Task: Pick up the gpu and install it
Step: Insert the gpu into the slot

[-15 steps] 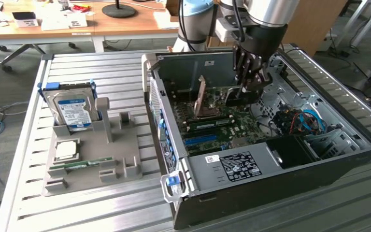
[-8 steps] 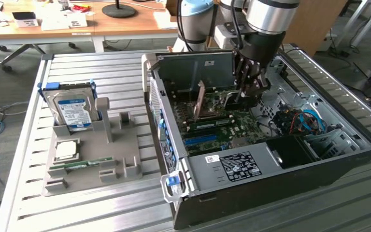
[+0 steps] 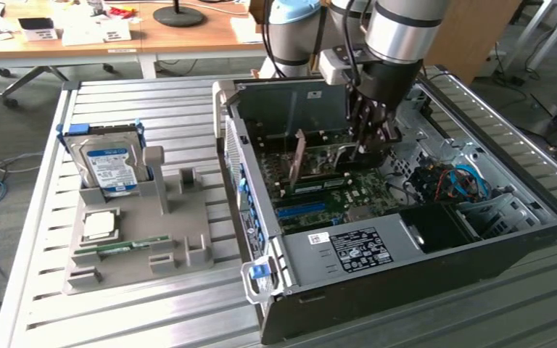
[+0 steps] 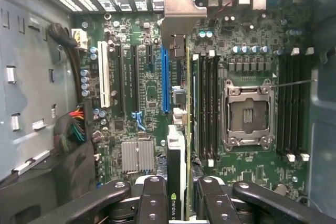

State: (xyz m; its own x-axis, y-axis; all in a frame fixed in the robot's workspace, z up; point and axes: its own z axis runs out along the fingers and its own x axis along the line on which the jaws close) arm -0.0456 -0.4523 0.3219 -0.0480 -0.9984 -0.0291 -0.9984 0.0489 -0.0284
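- Parts on the grey holder, at the exterior view's left, were the hard drive with its blue-white label, the CPU and the RAM stick. All sat well apart from the work.
- Further right lay the open computer case, with the motherboard facing up.
- Inside it the gpu hung on edge above the board, not yet seated as far as I could judge. In the wrist view its silver bracket reached toward the rear slot openings, and its edge ran just beside the blue slot.
- The gripper was pinching the card, its fingers pressed against both faces.
- To my eye, doing this step well meant four things: holding the card upright and parallel to the slot, bringing its edge over the slot rather than beside it, guiding the bracket cleanly into its opening, and pressing evenly so neither end dipped first.
- Right of the gripper, the blue cables lay near but apart from the card.
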